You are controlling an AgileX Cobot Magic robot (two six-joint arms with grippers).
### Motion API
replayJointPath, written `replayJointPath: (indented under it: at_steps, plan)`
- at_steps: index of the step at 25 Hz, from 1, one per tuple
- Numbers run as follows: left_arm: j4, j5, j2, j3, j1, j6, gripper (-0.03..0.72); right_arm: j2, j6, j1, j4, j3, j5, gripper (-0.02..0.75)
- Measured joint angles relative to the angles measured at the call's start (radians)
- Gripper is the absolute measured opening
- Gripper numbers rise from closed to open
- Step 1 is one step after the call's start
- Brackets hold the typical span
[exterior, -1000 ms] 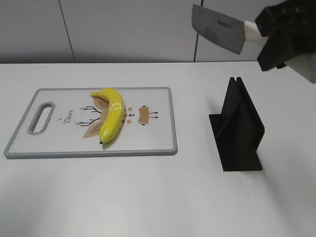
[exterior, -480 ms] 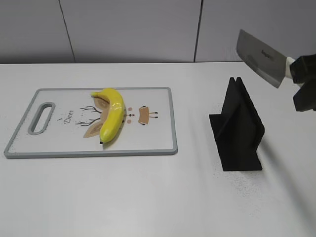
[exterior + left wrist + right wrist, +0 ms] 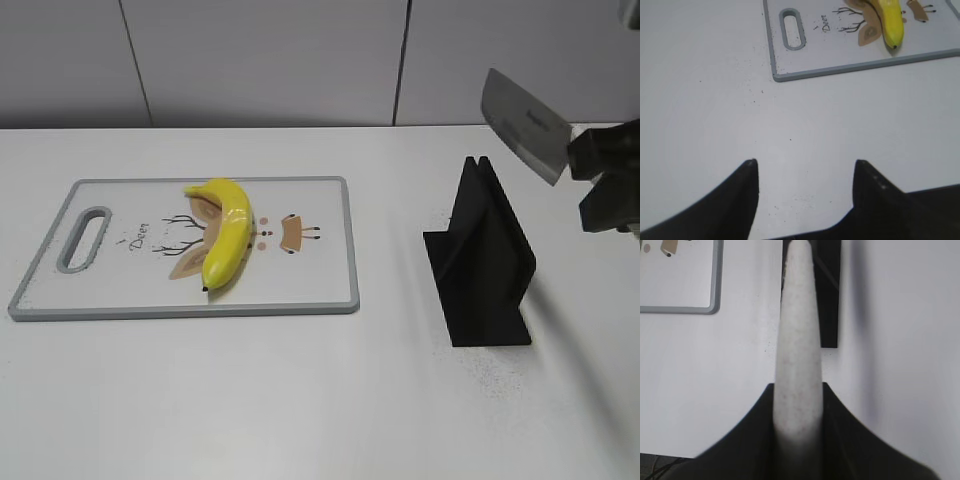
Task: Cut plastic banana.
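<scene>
Overall, the work surface is a plain white table [image 3: 300, 400] with a faint scatter of dark specks, backed by a grey panelled wall [image 3: 250, 60] with two thin vertical seams.

A grey-rimmed white cutting board [image 3: 300, 290] lies at the table's 9 o'clock side, its handle slot at the far left and a deer drawing printed on it. The plastic banana [image 3: 228, 232] lies whole on the middle of the board, over the drawing, stem end toward 12 o'clock and tip toward 6 o'clock.

A black knife stand [image 3: 485, 265] sits upright at about 3 o'clock from the board, well apart from it, with bare table between them.

The right gripper [image 3: 608, 185] is at the right edge of the exterior view, above and at 2 o'clock of the stand. It is clenched on the pale handle of a cleaver [image 3: 525, 125], whose blade points toward 10 o'clock and hangs in the air clear of the stand's top slot. In the right wrist view the handle [image 3: 797, 355] runs up between the jaws; the blade itself probably lies edge-on there and is hard to make out.

The left gripper [image 3: 805, 167] hovers over bare table at 6 o'clock of the board, jaws spread, holding nothing.
</scene>
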Motion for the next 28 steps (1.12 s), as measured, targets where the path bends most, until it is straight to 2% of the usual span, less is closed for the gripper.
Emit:
replayJointPath:
  at_steps: [8, 16, 28]
  plan:
    - [0.000, -0.006, -0.043, 0.012, 0.000, 0.000, 0.579, 0.098, 0.004, 0.000, -0.010, 0.000, -0.045, 0.162]
    - [-0.001, -0.123, -0.043, 0.052, 0.000, 0.000, 0.579, 0.157, 0.020, 0.000, -0.047, 0.000, -0.083, 0.162]
    - [-0.001, -0.140, -0.043, 0.057, 0.000, 0.000, 0.579, 0.221, 0.042, 0.000, -0.086, 0.000, -0.123, 0.162]
